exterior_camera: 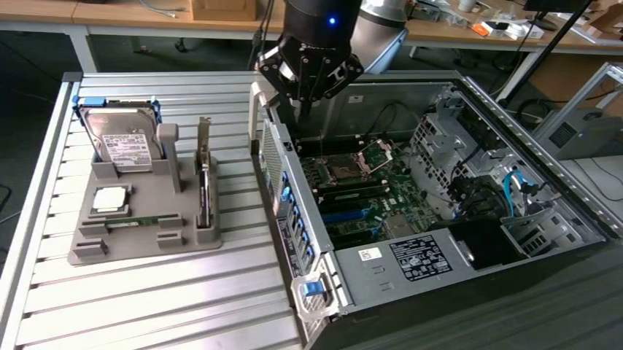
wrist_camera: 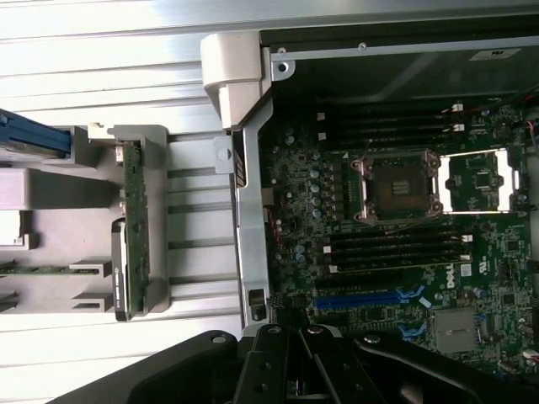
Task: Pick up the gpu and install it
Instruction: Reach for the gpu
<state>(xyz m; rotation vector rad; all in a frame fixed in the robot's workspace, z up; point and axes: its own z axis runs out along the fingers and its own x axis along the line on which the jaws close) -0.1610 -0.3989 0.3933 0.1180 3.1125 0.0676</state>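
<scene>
None of the task shows as done. The gpu (exterior_camera: 204, 186) stands on edge in the grey rack (exterior_camera: 146, 244) on the table (exterior_camera: 146, 306), at the exterior view's left, and nothing touches it. The wrist view shows it edge-on (wrist_camera: 133, 227) between the rack's posts. The gripper (exterior_camera: 306, 102) hangs over the far corner of the open case (exterior_camera: 389, 270), well apart from the card. Its fingers (wrist_camera: 295, 366) are together, with nothing between them. Both the pick and the install are left, as I judge it.

The air above the rack is open, so the card looks free from above. A hard drive (exterior_camera: 122, 142) stands in the same rack, near the card on the side away from the case. The case's tall side wall (exterior_camera: 282, 182) rises between the rack and the board (exterior_camera: 370, 189), an edge that any carried card has to clear. On the board the blue slot (wrist_camera: 354, 299) lies bare, with no card beside it. Cables (exterior_camera: 516, 193) and a drive cage (exterior_camera: 443, 138) crowd the case at the exterior view's right.
</scene>
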